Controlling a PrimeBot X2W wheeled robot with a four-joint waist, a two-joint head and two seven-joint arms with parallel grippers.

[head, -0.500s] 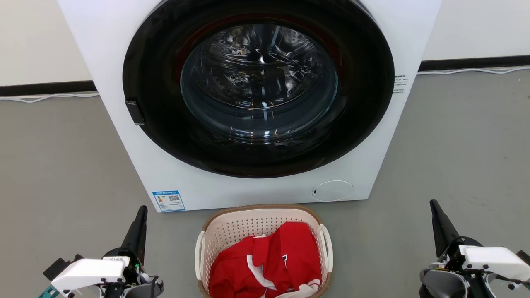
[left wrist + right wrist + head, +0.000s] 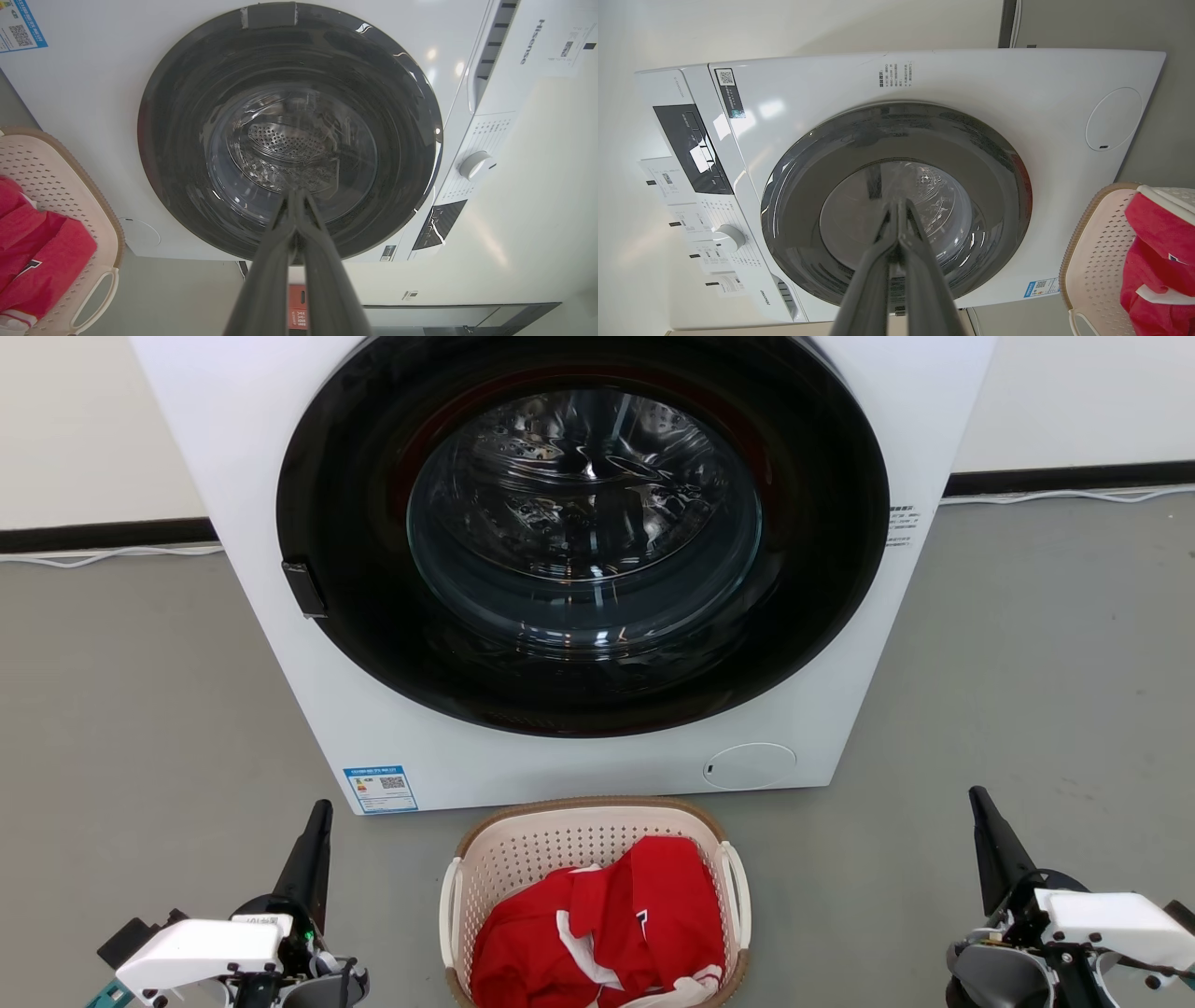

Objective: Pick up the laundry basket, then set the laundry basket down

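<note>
The cream laundry basket (image 2: 532,849) with its brown woven-look rim and white side loop handles stands on the floor right in front of the washer, holding red and white clothing (image 2: 607,924). It also edges into the left wrist view as the basket (image 2: 60,186) and the right wrist view as the basket (image 2: 1097,242). My left gripper (image 2: 322,807) hovers to the basket's left, shut and empty, fingers pressed together (image 2: 295,196). My right gripper (image 2: 977,795) is off to the basket's right, also shut with nothing held (image 2: 897,205). Neither touches the basket.
A white front-loading washer (image 2: 560,756) with a dark round glass door (image 2: 583,523), closed, fills the space directly behind the basket. Grey floor (image 2: 1027,663) spreads on both sides. A black skirting and a white cable (image 2: 1074,490) run along the back wall.
</note>
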